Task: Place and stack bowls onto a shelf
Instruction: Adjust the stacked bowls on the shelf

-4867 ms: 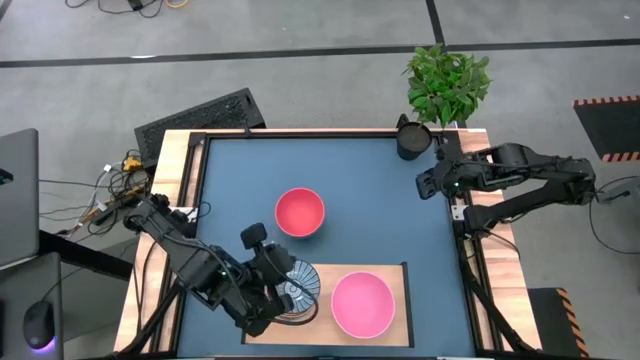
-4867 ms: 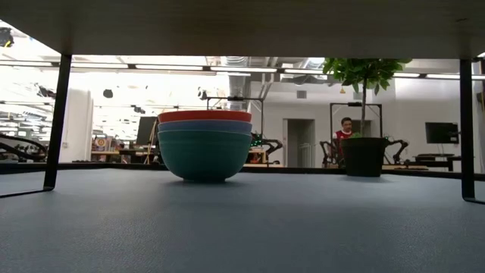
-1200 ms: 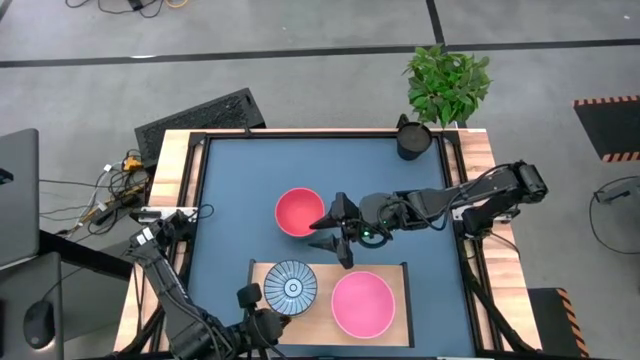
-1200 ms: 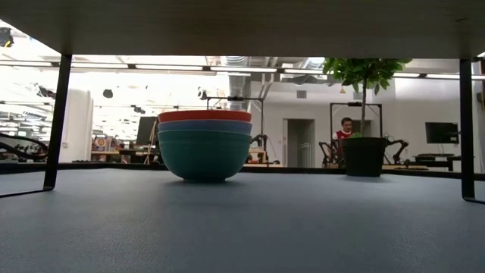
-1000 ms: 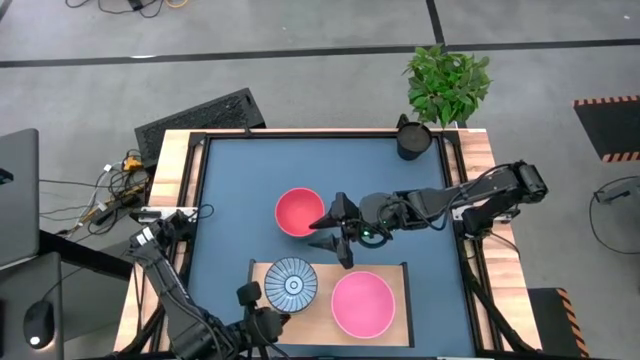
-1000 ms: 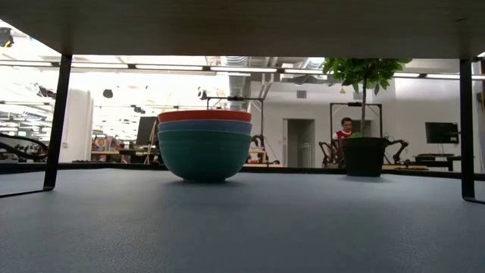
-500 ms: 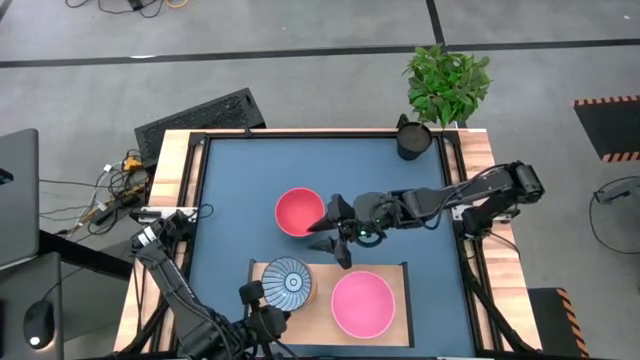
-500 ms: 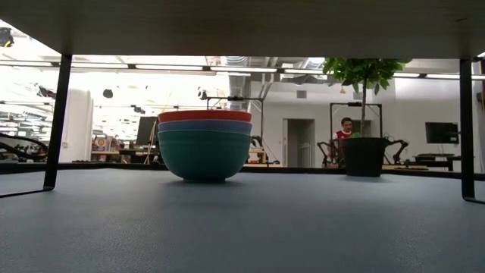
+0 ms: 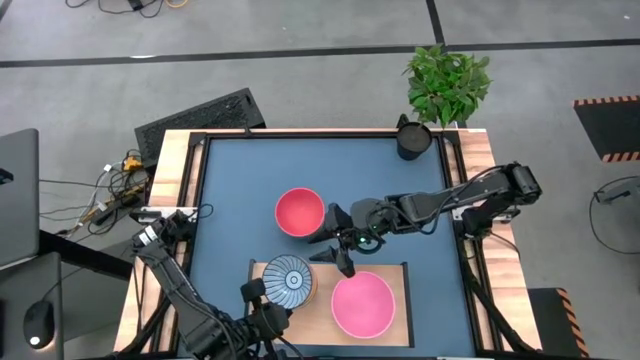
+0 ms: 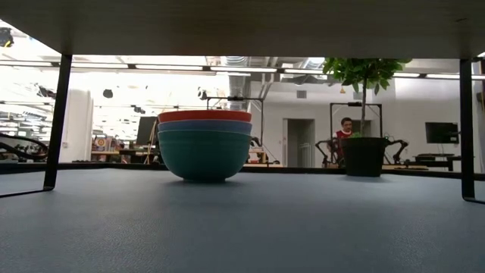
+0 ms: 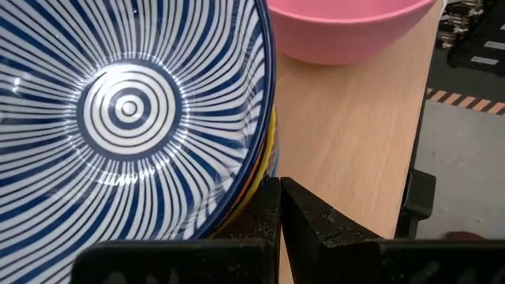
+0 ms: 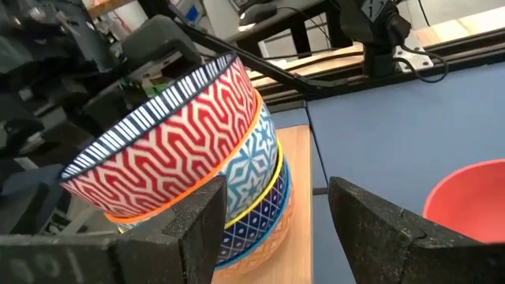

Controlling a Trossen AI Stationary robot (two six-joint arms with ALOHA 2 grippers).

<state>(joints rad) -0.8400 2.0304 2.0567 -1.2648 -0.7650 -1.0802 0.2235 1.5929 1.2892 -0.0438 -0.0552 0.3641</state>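
High view: one stack and a pink bowl on the shelf (image 9: 318,305), one red bowl (image 9: 299,212); left gripper (image 11: 279,207) closed, empty; right gripper (image 9: 336,243) wide, empty.

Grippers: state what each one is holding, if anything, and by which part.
Nothing is held. The left gripper is shut, empty, beside the rim of the striped bowl; the right gripper has its fingers open, short of that bowl.

Bowls on the shelf, stack on the tabletop

Striped patterned bowl (image 9: 288,279) tilts atop its small stack at one end of the pale shelf (image 9: 322,310), pink bowl (image 9: 361,304) beside it; red-topped stack (image 9: 299,212) stands on the tabletop (image 9: 250,180).
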